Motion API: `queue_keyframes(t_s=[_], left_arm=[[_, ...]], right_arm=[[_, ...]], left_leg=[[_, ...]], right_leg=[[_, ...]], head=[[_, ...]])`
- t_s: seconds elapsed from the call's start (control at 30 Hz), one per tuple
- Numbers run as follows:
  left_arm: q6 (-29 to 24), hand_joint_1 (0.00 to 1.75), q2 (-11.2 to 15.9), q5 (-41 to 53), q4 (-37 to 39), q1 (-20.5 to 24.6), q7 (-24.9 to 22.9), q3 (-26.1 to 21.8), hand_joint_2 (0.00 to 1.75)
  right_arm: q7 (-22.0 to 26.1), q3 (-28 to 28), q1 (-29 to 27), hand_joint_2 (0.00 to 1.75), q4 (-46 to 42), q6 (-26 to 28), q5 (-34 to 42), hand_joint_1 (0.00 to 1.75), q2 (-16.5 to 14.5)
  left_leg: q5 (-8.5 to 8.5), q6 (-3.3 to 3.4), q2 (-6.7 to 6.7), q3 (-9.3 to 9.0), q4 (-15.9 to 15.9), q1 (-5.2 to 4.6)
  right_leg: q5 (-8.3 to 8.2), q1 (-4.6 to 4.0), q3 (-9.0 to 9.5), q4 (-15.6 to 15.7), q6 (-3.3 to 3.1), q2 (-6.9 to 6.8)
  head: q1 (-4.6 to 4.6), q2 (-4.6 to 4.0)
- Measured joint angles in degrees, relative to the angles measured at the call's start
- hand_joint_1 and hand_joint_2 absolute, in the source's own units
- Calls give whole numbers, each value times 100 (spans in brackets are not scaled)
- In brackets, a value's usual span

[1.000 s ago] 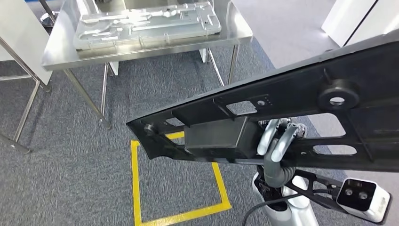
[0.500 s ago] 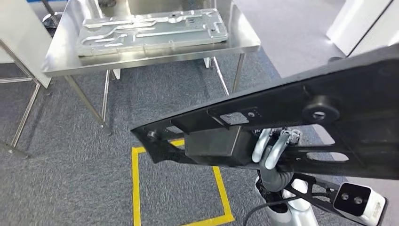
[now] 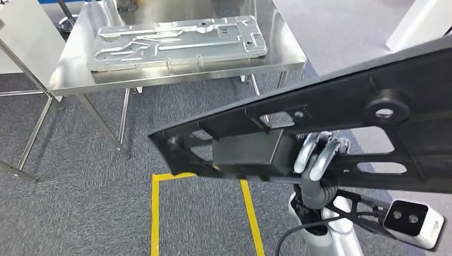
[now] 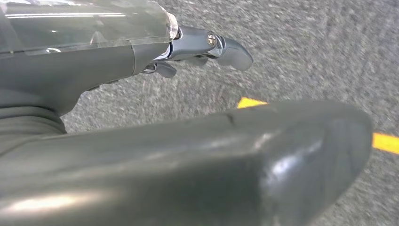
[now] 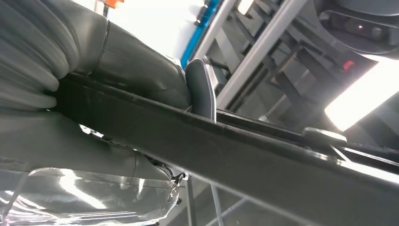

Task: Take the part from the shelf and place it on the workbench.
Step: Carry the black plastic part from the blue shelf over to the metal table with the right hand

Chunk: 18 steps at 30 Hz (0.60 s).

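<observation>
My right hand [image 3: 315,153] grips a long black plastic part [image 3: 330,114] with cut-outs and a boxy block, carried slanted across the head view above the floor. In the right wrist view the fingers [image 5: 200,89] wrap over the part's [image 5: 244,160] dark bar. The steel workbench [image 3: 74,74] stands ahead, beyond the part's lower tip, and a silver stamped metal plate [image 3: 176,42] lies on it. My left hand [image 4: 179,160] hangs over the carpet with its fingers [image 4: 221,47] stretched out and nothing in them.
Yellow floor tape [image 3: 154,213] marks a square on the grey carpet just below the part. Thin legs of another steel frame [image 3: 26,144] stand at the left. A white panel [image 3: 421,26] sits at the upper right.
The whole view has shifted: the workbench now sits lower and more to the right, and the yellow square has slid down. The part stays in my right hand.
</observation>
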<state>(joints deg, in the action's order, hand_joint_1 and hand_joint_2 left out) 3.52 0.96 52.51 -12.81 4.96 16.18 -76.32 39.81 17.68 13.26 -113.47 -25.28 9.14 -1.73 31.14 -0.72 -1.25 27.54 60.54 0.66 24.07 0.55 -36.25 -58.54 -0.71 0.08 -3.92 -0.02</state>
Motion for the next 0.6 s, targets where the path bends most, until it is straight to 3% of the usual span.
queue_keyframes(t_s=[0.07, 0.13, 0.17, 0.2, 0.23, 0.3, 0.37, 0.43, 0.5, 0.57, 0.6], left_arm=[[-8, 0, 2, 4, -1, 23, -4, 0, 0], [-15, 0, 4, -3, -2, 16, -6, 0, 0], [-16, 0, 4, -9, -2, 3, -7, 0, 0], [-19, 0, 3, -15, -2, -10, -7, 0, 0], [-23, 0, 3, -20, -2, -20, -7, -1, 0], [-29, 0, 5, -27, -2, -43, -7, -2, 0], [-32, 0, 11, -30, -2, -63, -9, -4, 0], [-33, 0, 15, -30, -2, -59, -9, -4, 0], [-33, 0, 17, -31, -2, -48, -5, -4, 0], [-33, 0, 17, -31, -2, -42, -3, -4, 0], [-33, 0, 17, -31, -2, -42, -3, -4, 0]], right_arm=[[1, 4, 31, 175, 4, 16, 15, 175, -3], [1, 11, 44, 175, 16, 34, 26, 175, -2], [0, 15, 43, 175, 24, 41, 29, 175, -2], [0, 20, 42, 175, 30, 47, 32, 175, -2], [0, 25, 41, 175, 33, 48, 33, 175, -2], [-1, 34, 38, 175, 41, 41, 33, 175, -2], [-1, 44, 33, 175, 52, 28, 34, 175, -2], [-1, 51, 34, 175, 55, 21, 34, 175, -2], [1, 55, 43, 175, 50, 21, 34, 175, -2], [3, 58, 49, 175, 47, 21, 37, 175, -2], [3, 60, 48, 175, 50, 21, 39, 175, -2]], left_leg=[[123, -35, 50, 362, 626, 10], [419, -66, 62, 831, 1215, 11], [522, -68, 65, 984, 1304, 11], [504, -59, 67, 1055, 1215, 11], [345, -39, 70, 1054, 970, 9], [-265, 21, 86, 964, 300, -9], [-630, 86, 100, 895, -62, -46], [-624, 151, 91, 817, -127, -61], [-602, 220, 74, 675, -213, -42], [-539, 271, 68, 529, -281, -28], [-494, 286, 66, 474, -293, -27]], right_leg=[[81, -5, 139, 40, -48, -9], [191, -17, 251, 44, -68, -10], [254, -25, 322, 44, -71, -8], [320, -31, 407, 44, -70, -6], [390, -37, 502, 44, -66, -6], [531, -48, 672, 45, -40, -8], [634, -57, 773, 54, 19, 4], [638, -59, 815, 10, 94, 17], [596, -48, 732, -246, 152, 12], [705, -29, 363, -833, 199, 7], [841, -23, 105, -1169, 220, 7]], head=[[0, 0], [-1, 0], [-1, 0], [-1, 0], [-1, 0], [0, 0], [0, 0], [-1, 0], [-1, 0], [1, 0], [1, 0]])
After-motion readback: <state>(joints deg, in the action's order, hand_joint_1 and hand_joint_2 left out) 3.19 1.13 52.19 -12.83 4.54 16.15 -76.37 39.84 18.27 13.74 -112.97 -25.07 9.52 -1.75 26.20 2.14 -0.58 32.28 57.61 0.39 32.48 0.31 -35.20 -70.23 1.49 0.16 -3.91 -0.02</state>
